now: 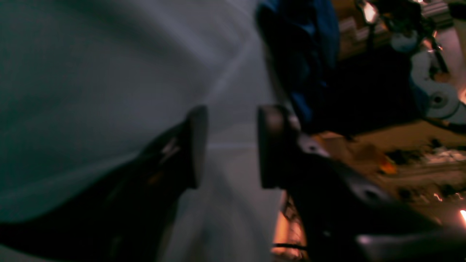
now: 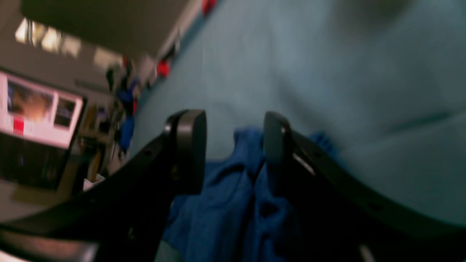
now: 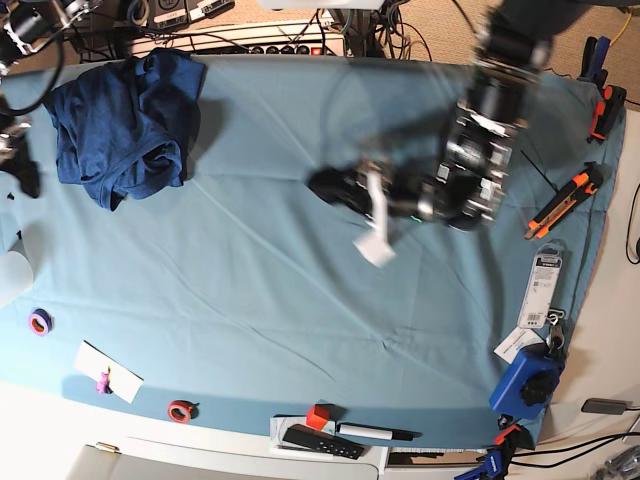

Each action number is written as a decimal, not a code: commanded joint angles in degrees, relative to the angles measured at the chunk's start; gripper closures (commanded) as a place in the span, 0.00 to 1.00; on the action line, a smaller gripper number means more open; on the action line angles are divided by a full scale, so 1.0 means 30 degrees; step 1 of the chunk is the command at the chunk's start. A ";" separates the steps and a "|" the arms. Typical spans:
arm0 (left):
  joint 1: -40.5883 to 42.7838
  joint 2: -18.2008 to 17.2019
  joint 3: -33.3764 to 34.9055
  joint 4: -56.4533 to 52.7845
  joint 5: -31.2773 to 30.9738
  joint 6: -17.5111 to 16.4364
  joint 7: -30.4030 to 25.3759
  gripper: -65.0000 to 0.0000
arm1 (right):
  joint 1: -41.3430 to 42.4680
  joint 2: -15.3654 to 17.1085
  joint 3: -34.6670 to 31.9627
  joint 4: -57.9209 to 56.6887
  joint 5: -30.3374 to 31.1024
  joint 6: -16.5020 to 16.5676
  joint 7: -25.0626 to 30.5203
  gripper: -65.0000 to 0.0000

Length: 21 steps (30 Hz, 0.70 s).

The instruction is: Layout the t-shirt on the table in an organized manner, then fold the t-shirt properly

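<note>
Crumpled dark navy knit t-shirt (image 3: 125,125) at far corner of teal-draped table (image 3: 250,300) — soft, light, floppy; best pinched at shoulder seams. Left gripper (image 1: 233,145) and right gripper (image 2: 235,145) both agape, empty.

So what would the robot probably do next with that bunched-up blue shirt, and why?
Probably the right gripper, jaws apart just above the t-shirt, should close on an edge of the fabric and drag it toward mid-table. The shirt lies crumpled in the table's far corner, and the left gripper is open over bare cloth, holding nothing.

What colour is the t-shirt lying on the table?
Dark navy blue, plain; the t-shirt shows best in the base view.
</note>
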 commanded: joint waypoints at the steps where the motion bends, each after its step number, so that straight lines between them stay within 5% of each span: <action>1: -0.0233 0.0685 0.0197 0.0313 -0.0656 -0.0150 -0.0022 0.52 | 0.0153 0.0401 -0.0444 0.0291 0.0593 0.0012 0.0301 0.60; 9: -0.0627 0.3803 0.4663 0.0313 0.3869 0.0160 -0.3002 0.46 | 0.0095 -0.0233 -0.2098 0.0291 0.0593 0.0012 0.0301 0.60; 14: -0.1078 0.4758 0.7104 0.0313 0.5982 0.1282 -0.4503 0.46 | -0.0073 -0.0226 -0.2055 0.0291 0.0593 0.0012 0.0301 0.60; 21: -0.0933 0.4912 0.8692 0.0313 0.6003 0.1763 -0.5064 0.46 | -0.0590 -0.0233 -0.2055 0.0291 0.0284 0.0012 0.0301 0.60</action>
